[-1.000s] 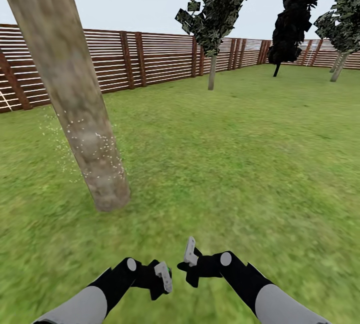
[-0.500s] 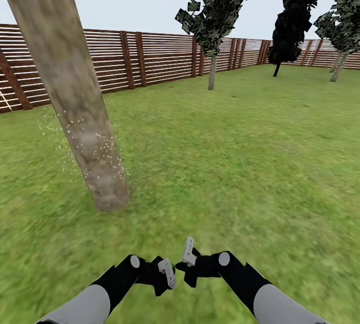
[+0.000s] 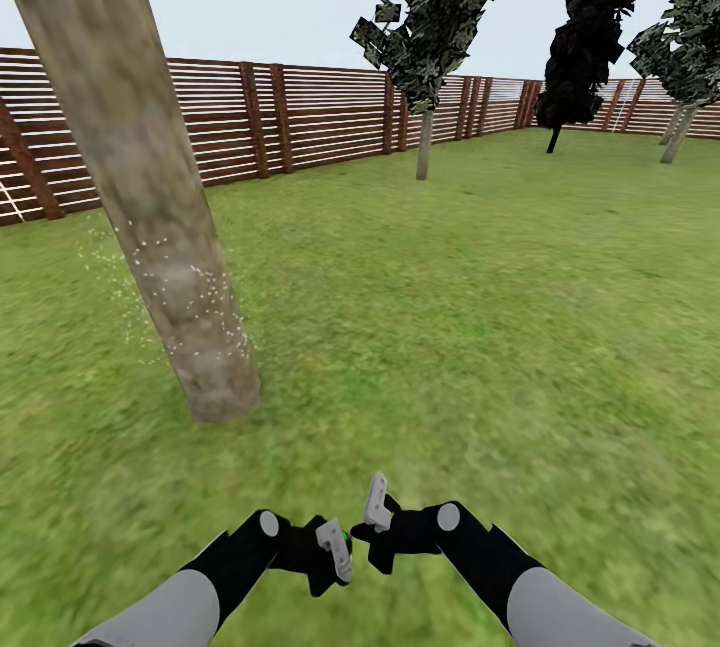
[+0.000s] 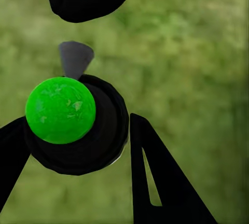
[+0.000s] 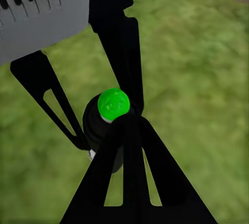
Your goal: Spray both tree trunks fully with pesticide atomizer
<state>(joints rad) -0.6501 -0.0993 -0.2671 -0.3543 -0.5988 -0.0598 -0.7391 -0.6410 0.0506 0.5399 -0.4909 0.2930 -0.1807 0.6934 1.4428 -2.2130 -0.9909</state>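
Lawn [image 3: 450, 327]; left gripper [image 4: 78, 151] around atomizer [image 4: 60, 110].

Blotchy, matt bark on tree trunk [image 3: 150, 187]; slatted brown wood fence [image 3: 320, 117]; glossy green cap on dark atomizer [image 4: 78, 125]; rough grass lawn [image 3: 480, 327].

trunk [image 3: 150, 187]: front left of the lawn [image 3: 480, 307]; specks [image 3: 200, 312] on its lower part
fence [image 3: 320, 117]: along the lawn's far edge
thin trees [image 3: 425, 142]: behind, right, before the fence
grippers: nearest edge, side by side
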